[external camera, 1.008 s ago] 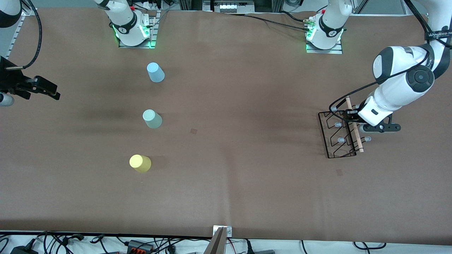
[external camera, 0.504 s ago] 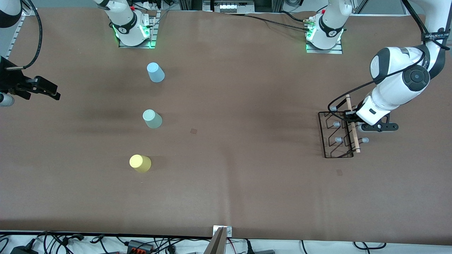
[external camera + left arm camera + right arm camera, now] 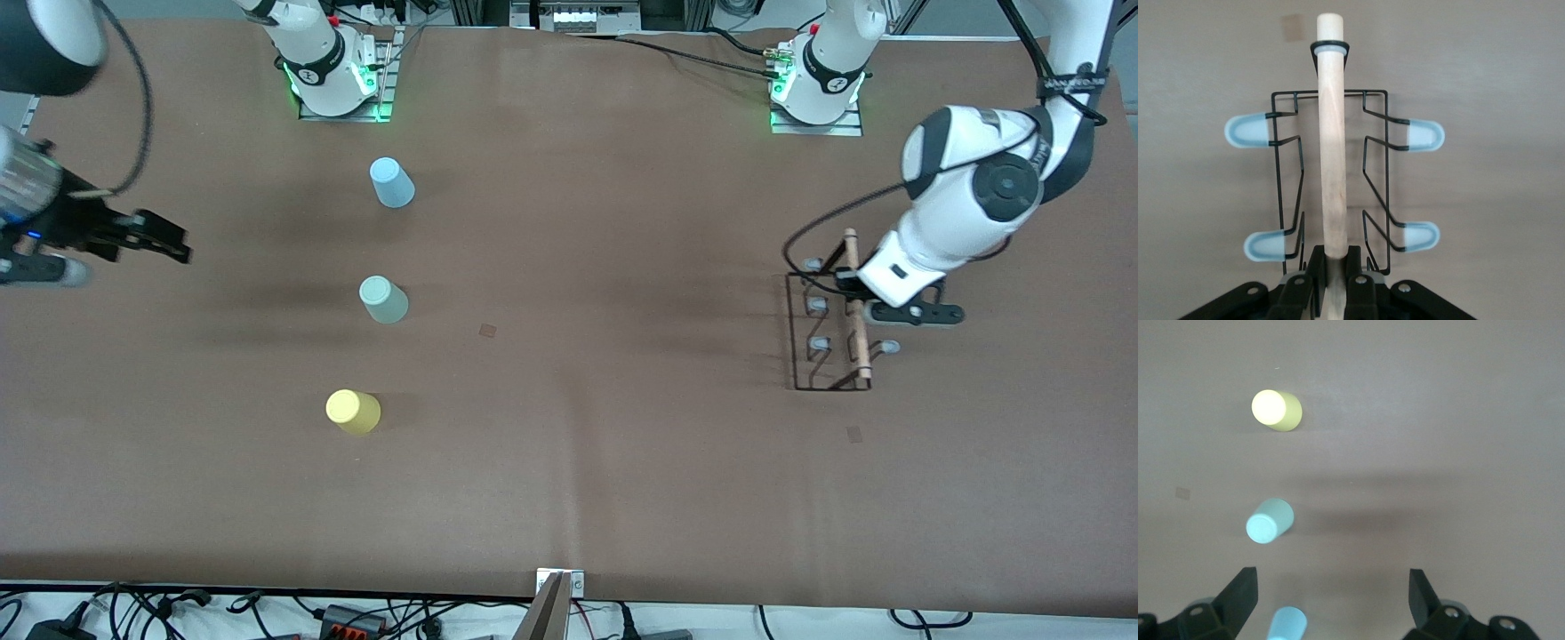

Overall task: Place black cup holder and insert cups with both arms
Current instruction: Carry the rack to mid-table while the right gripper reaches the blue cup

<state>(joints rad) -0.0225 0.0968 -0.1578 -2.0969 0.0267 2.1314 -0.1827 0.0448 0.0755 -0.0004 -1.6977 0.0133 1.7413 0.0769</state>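
Note:
My left gripper (image 3: 852, 290) is shut on the light wooden handle (image 3: 857, 320) of the black cup holder (image 3: 794, 333), toward the left arm's end of the table. In the left wrist view my left gripper (image 3: 1336, 257) clamps the rod of the holder (image 3: 1331, 133), and pale-blue-tipped pegs stick out on both sides. Three cups stand upside down in a row: light blue (image 3: 391, 182), pale green (image 3: 383, 299), yellow (image 3: 353, 412). My right gripper (image 3: 153, 240) is open and empty in the air at the right arm's end. In the right wrist view, past my right gripper (image 3: 1331, 587), show the yellow (image 3: 1276, 410), green (image 3: 1269, 520) and blue (image 3: 1287, 625) cups.
The brown table top (image 3: 578, 444) has two small dark patches, one mid-table (image 3: 487, 330) and one nearer the front camera than the holder (image 3: 854, 434). The arm bases (image 3: 338, 80) stand at the robots' edge. Cables (image 3: 356, 613) lie along the front edge.
My left gripper has carried the cup holder toward the right arm's end of the table. My right gripper has shifted toward the cups.

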